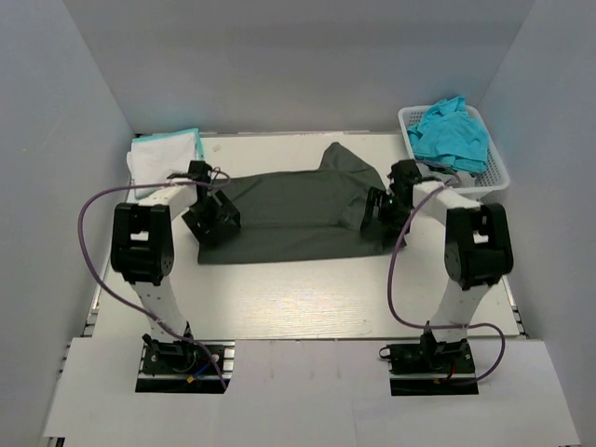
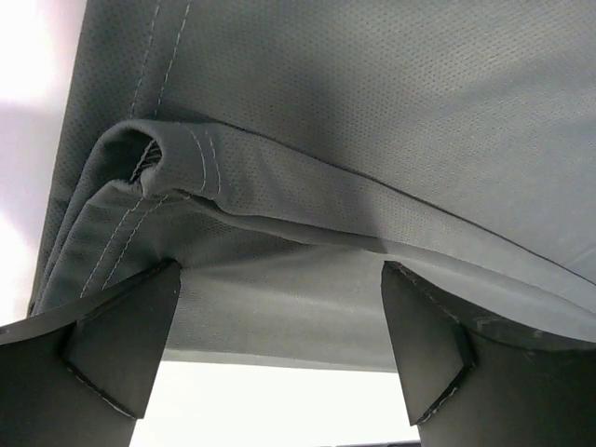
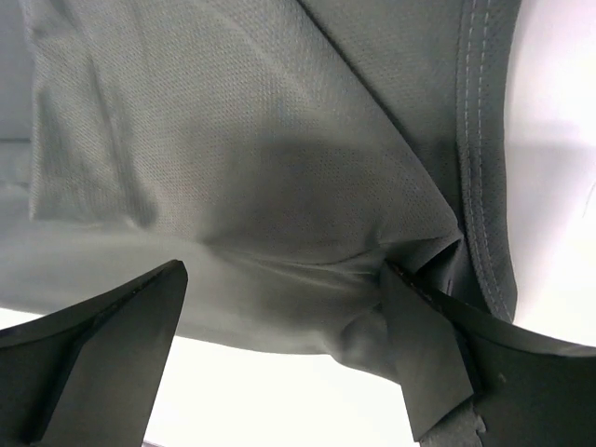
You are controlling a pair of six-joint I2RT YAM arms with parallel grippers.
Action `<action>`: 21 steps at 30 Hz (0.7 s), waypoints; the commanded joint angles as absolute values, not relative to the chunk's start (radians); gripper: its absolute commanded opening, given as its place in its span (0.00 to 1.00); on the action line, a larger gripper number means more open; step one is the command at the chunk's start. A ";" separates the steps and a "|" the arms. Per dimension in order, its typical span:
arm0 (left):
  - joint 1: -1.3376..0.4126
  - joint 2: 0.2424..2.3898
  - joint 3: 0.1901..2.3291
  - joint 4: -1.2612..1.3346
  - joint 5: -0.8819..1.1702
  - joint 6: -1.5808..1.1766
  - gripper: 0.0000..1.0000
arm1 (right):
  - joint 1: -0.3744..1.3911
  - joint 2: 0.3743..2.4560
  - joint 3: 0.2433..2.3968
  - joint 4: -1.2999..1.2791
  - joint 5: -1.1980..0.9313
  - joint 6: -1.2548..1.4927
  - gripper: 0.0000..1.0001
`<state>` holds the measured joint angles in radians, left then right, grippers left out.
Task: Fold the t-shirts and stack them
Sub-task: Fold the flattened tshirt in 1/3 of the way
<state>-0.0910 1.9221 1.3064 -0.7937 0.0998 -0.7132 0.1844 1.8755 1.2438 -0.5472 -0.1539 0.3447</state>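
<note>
Shirt layout, top external view: dark charcoal t-shirt (image 1: 298, 209) lies spread crosswise on the middle of the table (image 1: 298, 298), one corner or sleeve peaked up toward the far side. Left gripper (image 1: 209, 223) sits over the shirt's left end, right gripper (image 1: 377, 209) over its right end. Whether the jaws are spread or closed cannot be told from this height. A folded white t-shirt (image 1: 163, 154) rests at the far-left corner of the table, a turquoise strip showing along its far edge. White lattice basket (image 1: 501, 166) stands at the far-right corner, with a crumpled turquoise t-shirt (image 1: 452, 135) heaped in it.

Left wrist view: left gripper (image 2: 279, 312) is released, with fingers (image 2: 112, 345) standing wide apart. The charcoal t-shirt (image 2: 372, 112) fills the upper frame. A doubled, stitched hem curls across it, and the lower layer of cloth runs between the two fingertips, not pinched. Bare table (image 2: 279, 400) shows below the cloth edge.

Right wrist view: right gripper (image 3: 279, 317) is likewise released, fingers (image 3: 121, 354) spread wide. The charcoal t-shirt (image 3: 233, 140) lies in folds ahead of it, with its near edge between the fingertips. Cloth bunches against the right-hand finger, and a stitched hem runs down the right side. White table (image 3: 559, 186) is visible beyond the hem.
</note>
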 commanded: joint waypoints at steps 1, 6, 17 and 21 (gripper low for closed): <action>-0.097 1.855 1.133 -0.811 0.089 -0.692 1.00 | 0.196 1.813 1.048 -0.584 -0.156 0.357 0.90; -0.107 1.654 1.013 -0.894 0.077 -0.674 1.00 | 0.242 1.521 0.785 -0.615 -0.153 0.403 0.90; -0.083 1.595 1.239 -0.948 -0.017 -0.661 1.00 | 0.295 1.419 1.089 -0.664 -0.178 0.288 0.90; -0.083 1.759 1.422 -0.948 -0.086 -0.686 1.00 | 0.287 1.581 1.308 -0.647 -0.085 0.284 0.90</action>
